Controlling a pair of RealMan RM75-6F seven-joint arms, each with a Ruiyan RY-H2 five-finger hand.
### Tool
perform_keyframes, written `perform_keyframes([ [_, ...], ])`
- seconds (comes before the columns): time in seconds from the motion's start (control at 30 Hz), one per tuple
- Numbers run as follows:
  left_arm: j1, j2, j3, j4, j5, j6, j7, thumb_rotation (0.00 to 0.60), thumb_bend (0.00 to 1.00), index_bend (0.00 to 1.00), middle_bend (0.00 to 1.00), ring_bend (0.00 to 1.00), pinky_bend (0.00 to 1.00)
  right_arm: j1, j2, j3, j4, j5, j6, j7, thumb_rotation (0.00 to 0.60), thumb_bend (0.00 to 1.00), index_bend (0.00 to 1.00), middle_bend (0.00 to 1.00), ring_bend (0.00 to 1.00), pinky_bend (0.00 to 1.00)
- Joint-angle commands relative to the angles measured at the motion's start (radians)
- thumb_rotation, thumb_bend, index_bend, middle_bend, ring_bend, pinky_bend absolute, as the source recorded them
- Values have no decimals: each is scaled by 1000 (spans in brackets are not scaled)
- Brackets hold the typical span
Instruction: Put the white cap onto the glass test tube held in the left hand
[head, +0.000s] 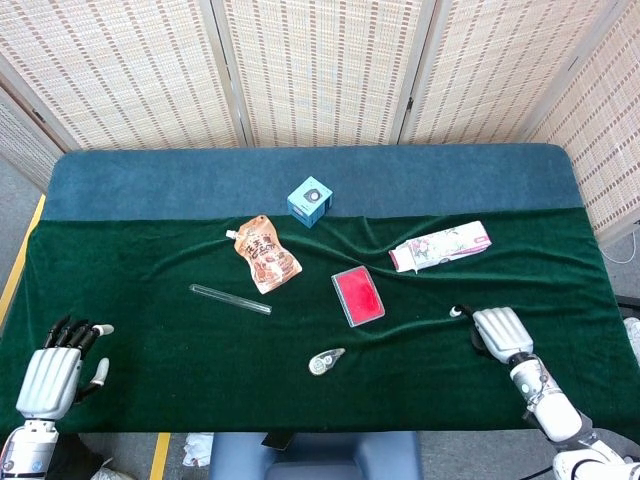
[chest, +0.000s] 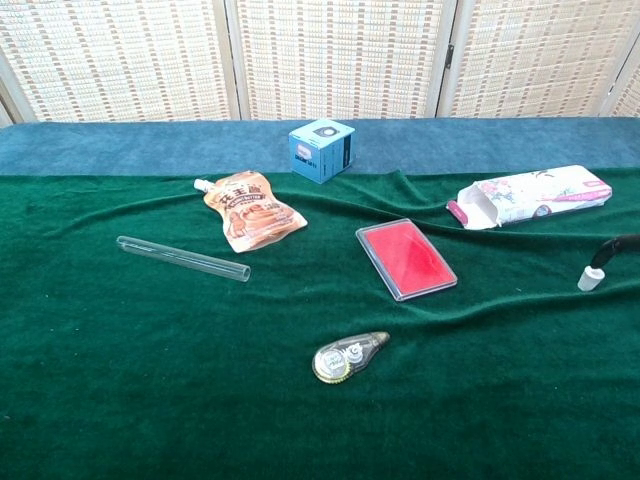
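The glass test tube (head: 230, 299) (chest: 182, 258) lies flat on the green cloth, left of centre, held by no hand. My left hand (head: 50, 375) rests at the table's front left corner, fingers spread and holding nothing; only the head view shows it. At the front right, my right hand (head: 500, 331) has the small white cap (head: 455, 311) on the tip of one finger. In the chest view the white cap (chest: 589, 279) hangs tilted under a dark fingertip (chest: 612, 246) at the right edge, and the remainder of the hand is out of frame.
An orange pouch (head: 266, 255), a blue box (head: 310, 201), a red flat case (head: 358, 296), a correction tape dispenser (head: 326, 361) and a floral carton (head: 440, 246) lie scattered on the green cloth (head: 150, 270). A wicker screen stands behind the table.
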Motion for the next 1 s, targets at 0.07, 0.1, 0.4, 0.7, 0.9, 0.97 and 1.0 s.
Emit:
perform_keyframes([
  [0.07, 0, 3, -1, -2, 1, 1, -2, 600, 500, 322, 313, 213, 130, -17, 11, 8, -14, -35, 49, 25, 570, 796, 216, 926, 1000, 1000],
  [0.1, 0, 2, -1, -2, 1, 1, -3, 600, 500, 322, 313, 213, 130, -21, 13, 11, -17, -41, 63, 28, 568, 797, 216, 926, 1000, 1000],
  [0.4, -3, 2, 1, -7, 5, -7, -3, 600, 499, 322, 313, 213, 129, -55, -4, 47, -26, -32, 162, 4, 568, 184, 217, 933, 1000, 1000],
  [0.7, 0, 5, 4, -19, 5, -9, 11, 600, 499, 321, 313, 212, 129, -16, -35, 48, 64, -53, 98, -3, 574, 231, 405, 961, 1000, 1000],
  [0.9, 1, 4, 4, -23, 1, -11, 20, 600, 499, 318, 313, 212, 129, 20, -70, 56, 134, -51, 52, -30, 570, 354, 453, 973, 1000, 1000],
  [0.97, 1, 3, 4, -23, -2, -12, 24, 600, 499, 317, 313, 212, 128, 30, -82, 60, 154, -43, 36, -35, 570, 374, 458, 973, 1000, 1000],
  [1.0, 1, 3, 3, -23, -4, -13, 25, 600, 499, 316, 313, 212, 128, 34, -87, 62, 163, -40, 30, -37, 571, 376, 458, 973, 1000, 1000],
])
